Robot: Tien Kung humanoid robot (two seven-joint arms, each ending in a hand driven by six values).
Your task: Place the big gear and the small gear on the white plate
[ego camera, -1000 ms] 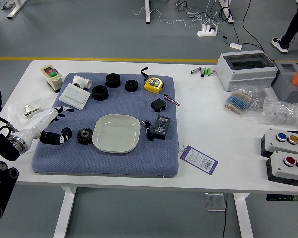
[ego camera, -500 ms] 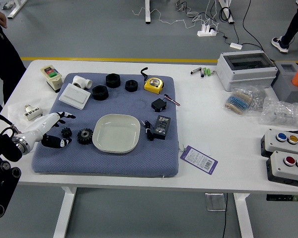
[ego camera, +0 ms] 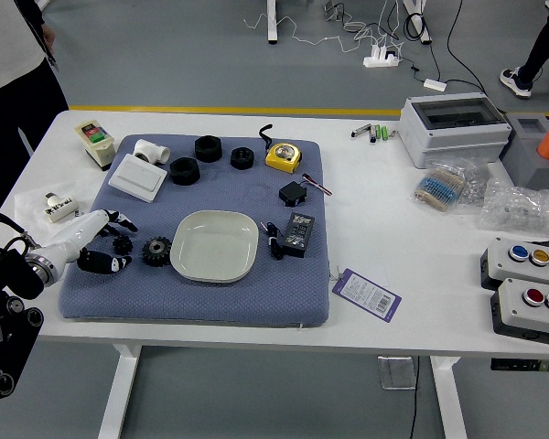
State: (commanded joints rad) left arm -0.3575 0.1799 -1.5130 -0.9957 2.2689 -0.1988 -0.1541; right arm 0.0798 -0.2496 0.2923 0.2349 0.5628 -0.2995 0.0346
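My left hand (ego camera: 121, 241) reaches in from the left over the blue mat, its fingers spread around the small black gear (ego camera: 123, 244); no firm grasp on it shows. Just right of that hand lies the larger black gear (ego camera: 156, 251), flat on the mat. The white plate (ego camera: 214, 247) stands to the right of the big gear, with nothing on it. The right hand is out of the picture.
Behind the plate on the mat (ego camera: 192, 306) are black rolls (ego camera: 185, 171), a white box (ego camera: 137, 177) and a yellow tape measure (ego camera: 284, 156). A black adapter (ego camera: 298, 235) lies right of the plate. A person stands at the far left.
My left hand has shifted slightly, and its upper fingers have come down nearer the small gear. The person at the far left has moved rightward into view.
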